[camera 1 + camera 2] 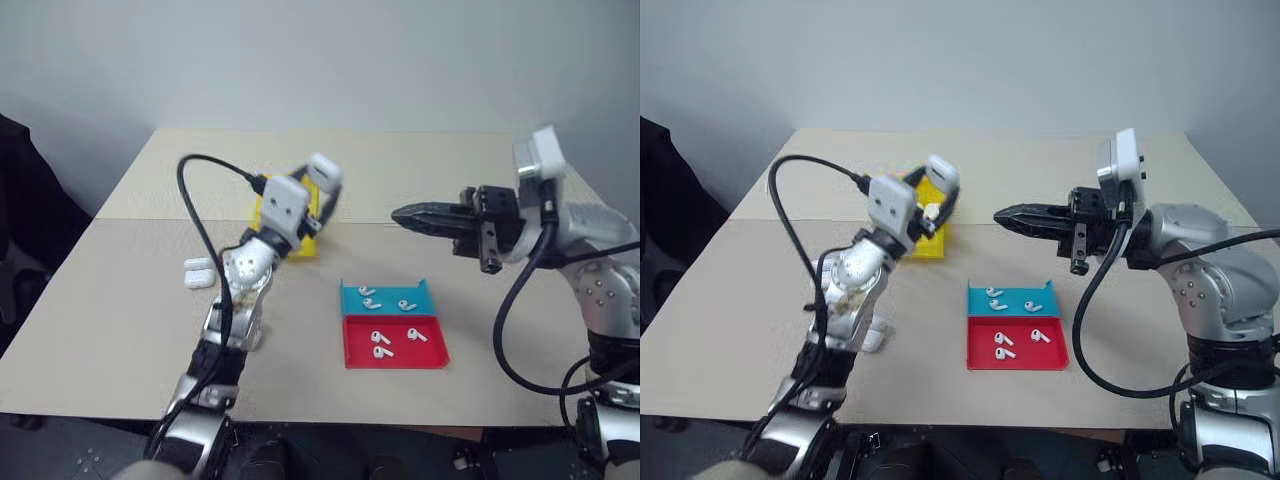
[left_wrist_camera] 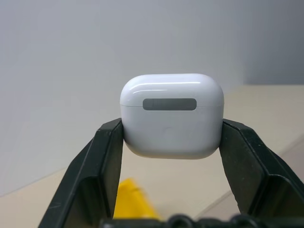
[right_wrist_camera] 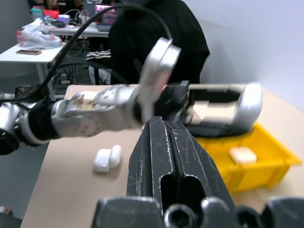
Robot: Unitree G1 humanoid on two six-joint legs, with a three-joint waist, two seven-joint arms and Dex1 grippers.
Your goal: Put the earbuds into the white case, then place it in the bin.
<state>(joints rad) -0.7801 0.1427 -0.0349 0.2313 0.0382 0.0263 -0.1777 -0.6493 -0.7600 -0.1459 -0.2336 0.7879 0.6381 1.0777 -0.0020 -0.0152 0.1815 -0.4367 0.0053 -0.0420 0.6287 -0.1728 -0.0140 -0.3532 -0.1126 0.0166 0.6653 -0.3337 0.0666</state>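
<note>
The beige rectangular table [image 1: 120,310] is carrying the bright yellow plastic bin [image 3: 266,156], which is already holding one case. The left gripper [image 2: 173,135] is clamping a glossy white rounded plastic case [image 2: 172,114] by its two sides, raised over the bin with the arm reaching forward. The case is probably light, stiff and slippery, so a side pinch low on the body suits it. The right gripper [image 1: 415,216], pressed closed and empty, is pointing level toward the left. Tiny white earbuds [image 1: 382,344] are lying in the shallow blue tray [image 1: 352,302] and red tray [image 1: 358,358].
</note>
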